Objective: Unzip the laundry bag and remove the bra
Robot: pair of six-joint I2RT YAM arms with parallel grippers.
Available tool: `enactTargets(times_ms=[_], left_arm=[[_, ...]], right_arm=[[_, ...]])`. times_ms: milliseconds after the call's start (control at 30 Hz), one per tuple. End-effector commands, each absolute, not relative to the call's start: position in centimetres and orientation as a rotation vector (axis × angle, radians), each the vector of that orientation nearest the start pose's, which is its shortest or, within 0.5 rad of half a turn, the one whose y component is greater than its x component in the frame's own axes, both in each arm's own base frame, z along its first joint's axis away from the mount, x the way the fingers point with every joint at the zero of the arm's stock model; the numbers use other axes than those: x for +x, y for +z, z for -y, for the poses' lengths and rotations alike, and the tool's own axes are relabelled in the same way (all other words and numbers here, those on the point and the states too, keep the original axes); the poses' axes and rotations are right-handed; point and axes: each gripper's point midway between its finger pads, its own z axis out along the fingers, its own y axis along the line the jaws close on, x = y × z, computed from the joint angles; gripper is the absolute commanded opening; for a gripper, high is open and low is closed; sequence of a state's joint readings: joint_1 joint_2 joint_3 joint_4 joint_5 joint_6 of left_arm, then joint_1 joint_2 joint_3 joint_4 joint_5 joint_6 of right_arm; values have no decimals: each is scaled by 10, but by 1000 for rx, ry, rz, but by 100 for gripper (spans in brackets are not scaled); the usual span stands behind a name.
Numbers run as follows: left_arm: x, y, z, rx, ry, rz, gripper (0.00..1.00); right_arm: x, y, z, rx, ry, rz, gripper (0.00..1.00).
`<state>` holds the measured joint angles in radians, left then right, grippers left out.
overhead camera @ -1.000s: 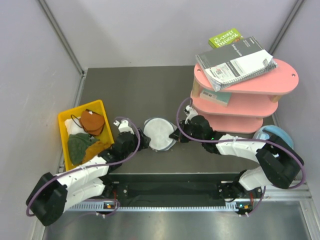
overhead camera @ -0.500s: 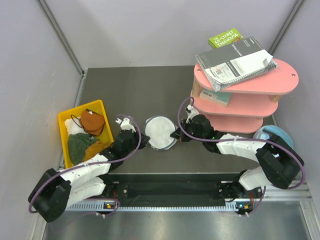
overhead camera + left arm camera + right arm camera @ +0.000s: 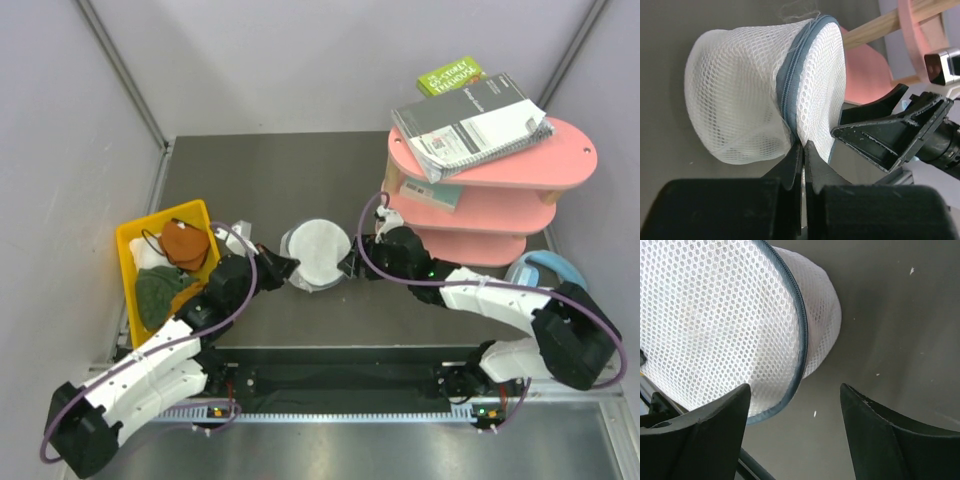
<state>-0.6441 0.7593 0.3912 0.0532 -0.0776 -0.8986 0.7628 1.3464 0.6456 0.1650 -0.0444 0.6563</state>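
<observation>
The left claw [image 3: 801, 146] has just pinched the laundry bag [image 3: 318, 252] at its zipper rim; the right claw [image 3: 794, 390] has spread, letting go; the bag lies zipped on the table [image 3: 300, 170] between them.

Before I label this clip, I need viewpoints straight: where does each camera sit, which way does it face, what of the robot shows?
Top external: above and behind the bases, facing down on the dark table; both arms show.
Left wrist: on the left arm, facing along the shut left gripper pinching the white round mesh laundry bag at its zipper; right arm's fingers beyond.
Right wrist: on the right arm, facing down past the open right gripper onto the bag.
All three show the bag.
</observation>
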Motion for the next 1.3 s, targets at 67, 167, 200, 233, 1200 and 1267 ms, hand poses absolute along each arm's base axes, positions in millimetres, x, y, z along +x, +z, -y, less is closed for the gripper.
enactTargets(times_ms=[67, 167, 200, 233, 1200, 1267], left_arm=[[236, 205, 185, -380, -952, -1887, 0], [236, 201, 176, -401, -908, -1884, 0], [236, 200, 174, -414, -905, -1887, 0], [236, 198, 174, -423, -904, -1890, 0], [234, 195, 224, -654, -1102, -1912, 0], [230, 188, 231, -661, -1063, -1983, 0]], right_arm=[[248, 165, -288, -154, 788, -2047, 74], [235, 179, -287, -171, 742, -2005, 75], [225, 183, -294, -205, 752, -1993, 75], [222, 186, -293, -221, 726, -1979, 75], [156, 184, -332, -350, 814, -1982, 57], [156, 180, -319, -347, 774, -1989, 56]])
